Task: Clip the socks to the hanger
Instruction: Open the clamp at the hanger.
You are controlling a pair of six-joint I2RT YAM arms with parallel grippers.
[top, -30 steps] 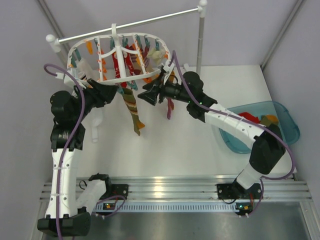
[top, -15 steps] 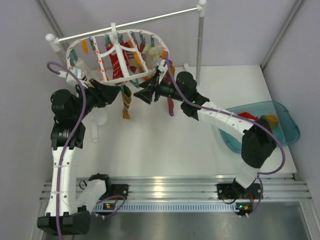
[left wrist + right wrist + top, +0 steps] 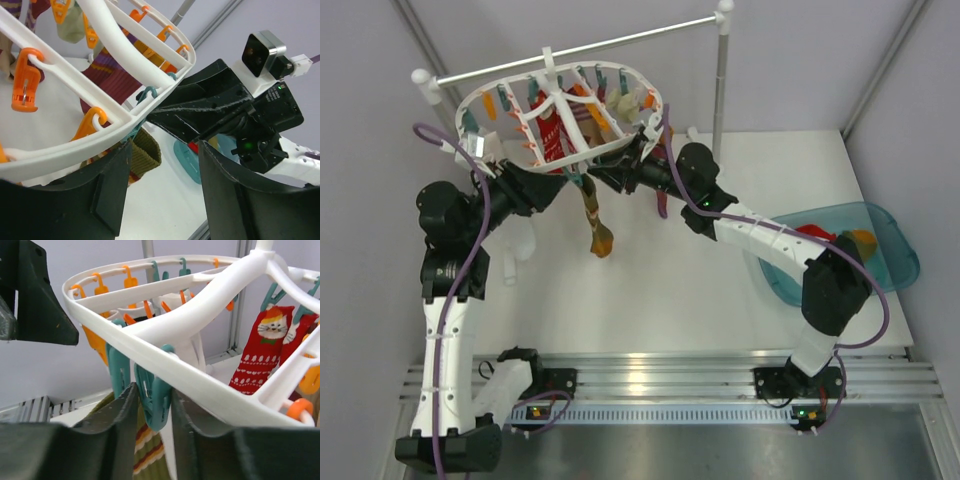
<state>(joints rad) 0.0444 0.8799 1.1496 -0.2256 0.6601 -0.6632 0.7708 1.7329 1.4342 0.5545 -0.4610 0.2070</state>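
Right end effector [image 3: 153,391]: pinched onto teal clip [image 3: 152,412] under hanger [image 3: 210,385] rim | left end effector [image 3: 163,146]: fingers wide apart, gripping nothing, just beside that rim | sock [image 3: 592,212]: striped, hangs below the clip at hanger's near rim, above desk [image 3: 650,290] | beyond: red cat sock [image 3: 260,350] clipped farther along hanger

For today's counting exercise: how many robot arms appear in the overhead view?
2. The left arm rises on the left to the hanger; the right arm reaches it from the right, beside the blue tub. None seems hidden.
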